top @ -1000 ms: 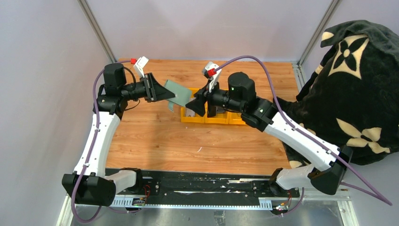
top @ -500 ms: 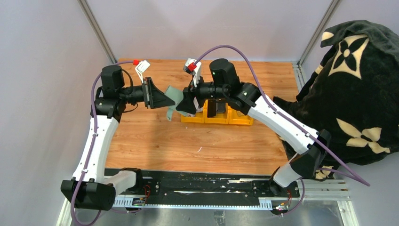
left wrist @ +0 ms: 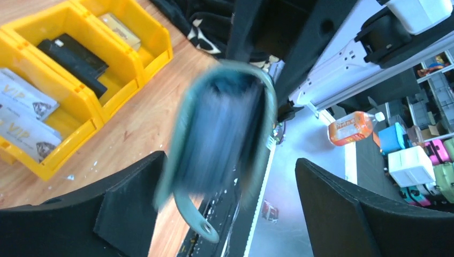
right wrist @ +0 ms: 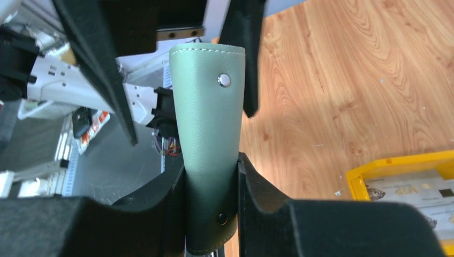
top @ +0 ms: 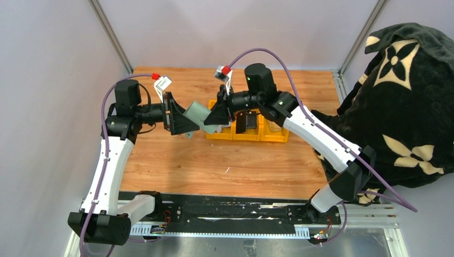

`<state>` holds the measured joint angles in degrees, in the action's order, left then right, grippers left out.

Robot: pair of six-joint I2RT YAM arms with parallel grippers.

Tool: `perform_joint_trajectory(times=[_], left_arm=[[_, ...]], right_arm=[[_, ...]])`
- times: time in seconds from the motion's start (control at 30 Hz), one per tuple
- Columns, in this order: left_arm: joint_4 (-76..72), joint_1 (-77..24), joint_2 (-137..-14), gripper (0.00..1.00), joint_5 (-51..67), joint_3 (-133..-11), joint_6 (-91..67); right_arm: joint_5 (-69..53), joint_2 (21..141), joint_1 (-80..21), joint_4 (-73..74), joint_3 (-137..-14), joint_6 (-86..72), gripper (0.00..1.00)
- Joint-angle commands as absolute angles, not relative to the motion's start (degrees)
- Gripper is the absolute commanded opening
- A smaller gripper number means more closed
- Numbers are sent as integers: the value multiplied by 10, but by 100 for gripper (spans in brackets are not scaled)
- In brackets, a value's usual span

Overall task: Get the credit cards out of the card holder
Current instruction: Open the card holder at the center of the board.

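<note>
The pale green card holder (top: 199, 113) hangs in the air between both grippers, above the wood table's far middle. My right gripper (right wrist: 211, 176) is shut on the near end of the card holder (right wrist: 209, 123), one pad against each side. My left gripper (left wrist: 230, 176) stands open, its fingers wide of the blurred card holder (left wrist: 222, 134), whose snap tab dangles between them. Credit cards lie in the yellow bin (left wrist: 101, 115): silver VIP cards (left wrist: 21, 107), a black one (left wrist: 75, 56), a tan one (left wrist: 120, 29). Whether any cards sit inside the holder is hidden.
The yellow three-compartment bin (top: 278, 137) stands on the table just beyond and right of the grippers. A black blanket with cream flowers (top: 407, 96) is piled at the table's right edge. Grey walls close off the back and left.
My right gripper has closed on the card holder. My left gripper has opened wide, let the holder go, and shifted slightly toward me.
</note>
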<state>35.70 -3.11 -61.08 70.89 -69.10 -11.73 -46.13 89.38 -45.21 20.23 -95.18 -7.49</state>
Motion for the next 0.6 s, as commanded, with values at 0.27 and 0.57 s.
perform_joint_trajectory(times=[0.27,0.57], left_arm=[[388,-35,-569,53,709,-647,-66],[391,-35,-591,27,667,-662,-70]], right_arm=[[-485,814,-395,-195,-782,-365,0],[-507,811,-396,-231,-766,-390,0]])
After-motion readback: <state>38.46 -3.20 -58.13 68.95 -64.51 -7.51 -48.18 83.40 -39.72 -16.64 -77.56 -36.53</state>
